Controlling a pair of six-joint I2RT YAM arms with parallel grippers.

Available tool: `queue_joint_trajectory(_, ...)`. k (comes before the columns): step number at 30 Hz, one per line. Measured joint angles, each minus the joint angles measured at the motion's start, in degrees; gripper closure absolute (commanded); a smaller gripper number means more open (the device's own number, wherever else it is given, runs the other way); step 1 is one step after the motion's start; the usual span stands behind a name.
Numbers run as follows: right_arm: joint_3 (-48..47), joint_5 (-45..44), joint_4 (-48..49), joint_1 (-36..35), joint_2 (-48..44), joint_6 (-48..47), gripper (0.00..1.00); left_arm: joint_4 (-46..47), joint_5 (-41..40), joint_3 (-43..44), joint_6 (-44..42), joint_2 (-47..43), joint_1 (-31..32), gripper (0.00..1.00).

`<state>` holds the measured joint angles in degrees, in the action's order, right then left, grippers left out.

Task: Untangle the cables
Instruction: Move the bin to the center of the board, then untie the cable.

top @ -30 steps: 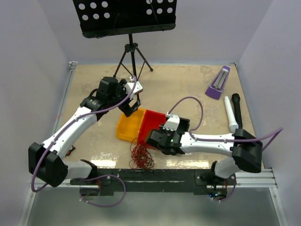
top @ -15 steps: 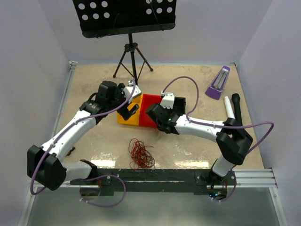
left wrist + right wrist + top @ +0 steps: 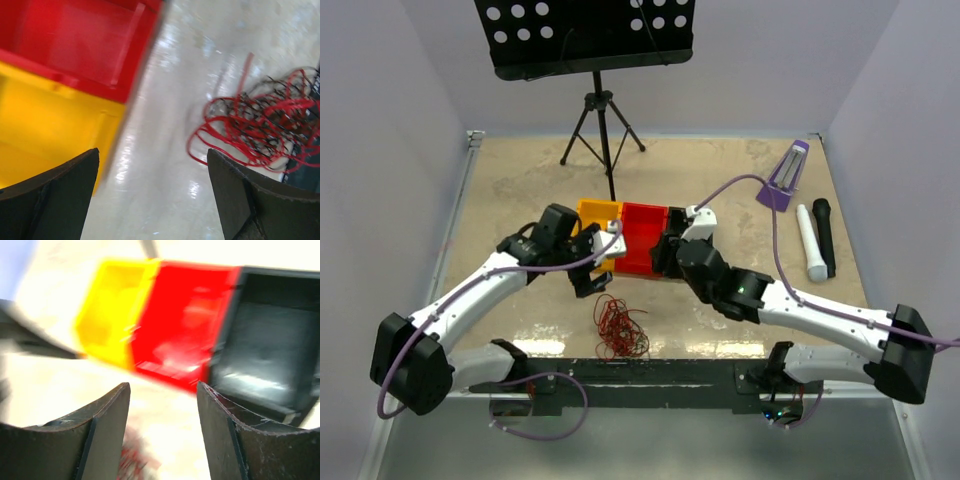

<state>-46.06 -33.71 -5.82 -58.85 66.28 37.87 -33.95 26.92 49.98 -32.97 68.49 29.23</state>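
at the near edge of the bench [image 3: 520,190], the cables [image 3: 620,328] lie in one tangled clump, clear of the red bin [image 3: 642,240]. approach step in hand. left gripper [image 3: 152,152]: jaws wide open, empty, beside the clump. right gripper [image 3: 162,385]: jaws open, empty. next move likely calls for pinching one outer loop.

Two white arms [image 3: 480,285] with black joints [image 3: 415,365], looping purple hoses [image 3: 750,179], and dark wedge-shaped claw fingers [image 3: 50,200].
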Motion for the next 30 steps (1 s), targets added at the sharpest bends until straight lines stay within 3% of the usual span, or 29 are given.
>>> queue_joint_trajectory(7,4.46,6.32,2.45,-7.82,-1.25,1.18,0.43,-0.85,0.13,-6.23,-3.45,1.07,4.61,0.13)
queue_joint_trajectory(20,9.99,9.92,6.97,-9.49,-3.72,4.35,0.48,6.75,-1.7,-6.4,-5.77,8.13,4.61,0.22)
queue_joint_trajectory(21,9.99,9.92,7.04,-9.57,-3.72,4.48,0.48,6.95,-1.68,-6.4,-5.79,8.81,4.59,0.25)
queue_joint_trajectory(30,10.14,9.92,8.17,-9.77,-3.69,4.79,0.51,6.14,-0.85,-5.22,-6.64,9.73,4.63,0.85)
